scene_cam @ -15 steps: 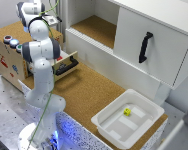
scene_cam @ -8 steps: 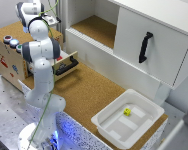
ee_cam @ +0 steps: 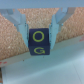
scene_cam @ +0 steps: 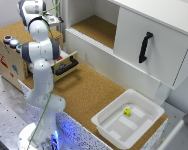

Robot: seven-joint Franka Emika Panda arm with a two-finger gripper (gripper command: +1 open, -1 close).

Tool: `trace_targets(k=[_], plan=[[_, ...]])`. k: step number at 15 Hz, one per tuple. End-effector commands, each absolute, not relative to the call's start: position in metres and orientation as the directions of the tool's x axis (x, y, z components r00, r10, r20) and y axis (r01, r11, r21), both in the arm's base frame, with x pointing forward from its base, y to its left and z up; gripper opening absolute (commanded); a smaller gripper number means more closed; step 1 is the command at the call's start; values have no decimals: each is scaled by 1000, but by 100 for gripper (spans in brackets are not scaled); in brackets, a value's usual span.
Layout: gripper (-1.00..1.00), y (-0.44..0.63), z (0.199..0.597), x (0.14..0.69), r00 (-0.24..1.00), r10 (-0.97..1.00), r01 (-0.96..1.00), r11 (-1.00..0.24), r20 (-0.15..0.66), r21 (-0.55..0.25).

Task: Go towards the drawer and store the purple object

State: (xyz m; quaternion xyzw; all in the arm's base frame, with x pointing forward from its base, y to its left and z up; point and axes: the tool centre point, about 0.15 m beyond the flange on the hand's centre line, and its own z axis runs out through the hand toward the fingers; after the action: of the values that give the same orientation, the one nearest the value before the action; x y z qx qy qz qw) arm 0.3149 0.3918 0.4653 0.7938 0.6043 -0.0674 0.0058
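Risk lies in release: let go short of the small light-wood drawer (scene_cam: pixel 65 65) with its black bar handle, open at the exterior view's left, and the dark purple lettered cube (ee_cam: pixel 38 43) would land on the cork. The gripper (ee_cam: pixel 39 31) clamps that cube narrowly between both pale fingers (ee_cam: pixel 21 29).
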Motion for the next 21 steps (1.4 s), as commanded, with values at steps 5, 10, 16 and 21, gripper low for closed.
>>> trace_targets(k=[5, 10, 16, 21], plan=[[-100, 328, 411, 291, 330, 944, 939, -326, 22, -115], [-100, 329, 378, 337, 314, 949, 947, -311, 24, -86], [-100, 339, 356, 380, 286, 958, 957, -284, 26, -60], [-100, 348, 341, 397, 245, 969, 968, -245, 2, -55]])
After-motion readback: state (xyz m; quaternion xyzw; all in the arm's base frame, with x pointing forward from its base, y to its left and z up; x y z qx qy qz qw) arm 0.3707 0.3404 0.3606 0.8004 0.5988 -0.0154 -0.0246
